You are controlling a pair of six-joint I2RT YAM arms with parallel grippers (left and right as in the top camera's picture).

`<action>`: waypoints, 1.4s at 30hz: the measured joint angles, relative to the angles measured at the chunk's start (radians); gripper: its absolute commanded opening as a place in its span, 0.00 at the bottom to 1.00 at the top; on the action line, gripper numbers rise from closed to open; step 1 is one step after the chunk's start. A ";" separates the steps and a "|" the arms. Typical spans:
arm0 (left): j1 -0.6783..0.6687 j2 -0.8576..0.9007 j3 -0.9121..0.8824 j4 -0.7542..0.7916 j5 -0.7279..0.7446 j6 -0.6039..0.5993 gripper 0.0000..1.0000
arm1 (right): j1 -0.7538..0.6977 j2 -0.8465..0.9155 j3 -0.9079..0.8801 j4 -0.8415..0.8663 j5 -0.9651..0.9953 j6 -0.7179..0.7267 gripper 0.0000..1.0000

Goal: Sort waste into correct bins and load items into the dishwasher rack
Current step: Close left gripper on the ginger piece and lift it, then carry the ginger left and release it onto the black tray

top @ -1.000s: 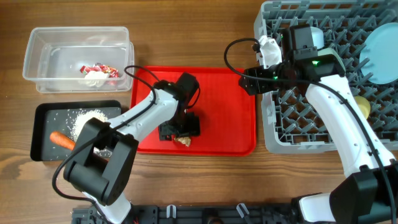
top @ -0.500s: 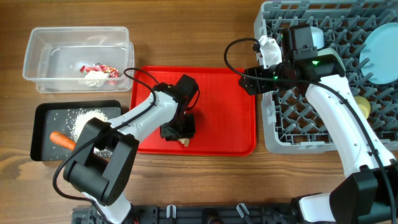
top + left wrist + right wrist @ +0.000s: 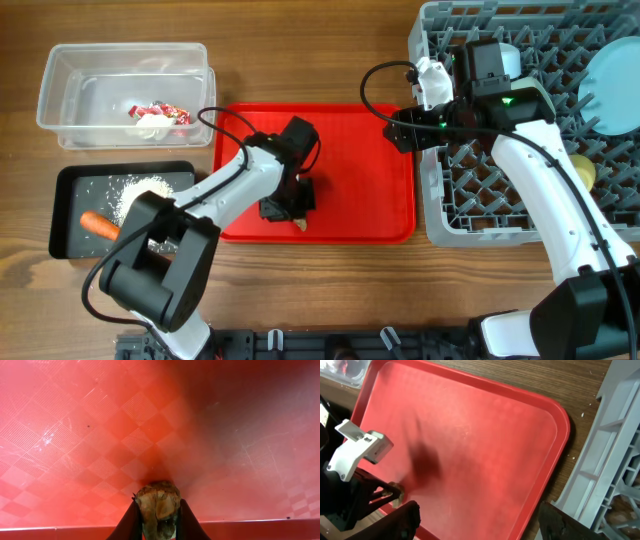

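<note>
My left gripper (image 3: pixel 292 207) is low over the front edge of the red tray (image 3: pixel 350 170). In the left wrist view its jaws (image 3: pixel 158 510) are shut on the small brown food scrap (image 3: pixel 158 502), which pokes out between the dark fingers. From overhead the scrap (image 3: pixel 301 225) shows just below the gripper. My right gripper (image 3: pixel 404 130) hangs open over the tray's right edge, beside the grey dishwasher rack (image 3: pixel 440 215). Nothing sits between its fingers (image 3: pixel 405 519).
The clear tub (image 3: pixel 60 120) at back left holds a red wrapper (image 3: pixel 160 109) and a white napkin (image 3: pixel 151 125). The black tray (image 3: pixel 65 215) holds a carrot (image 3: pixel 98 224) and rice (image 3: pixel 135 192). A light blue plate (image 3: pixel 612 85) and a yellow cup (image 3: pixel 583 170) sit in the rack.
My left gripper's jaws have closed from wide open onto the brown food scrap at the tray's front edge. The right arm has not moved.
</note>
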 measured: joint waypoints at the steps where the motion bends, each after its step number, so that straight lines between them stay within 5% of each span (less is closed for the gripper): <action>1: 0.008 0.000 0.001 -0.001 0.001 0.000 0.04 | 0.000 0.000 0.000 0.000 0.000 0.000 0.78; 23: 0.526 -0.341 0.060 -0.068 -0.302 0.093 0.11 | 0.000 0.000 0.000 0.000 0.000 0.000 0.78; 42: 0.982 -0.152 0.060 0.076 -0.349 0.095 0.19 | 0.000 0.000 0.000 0.000 0.000 0.000 0.78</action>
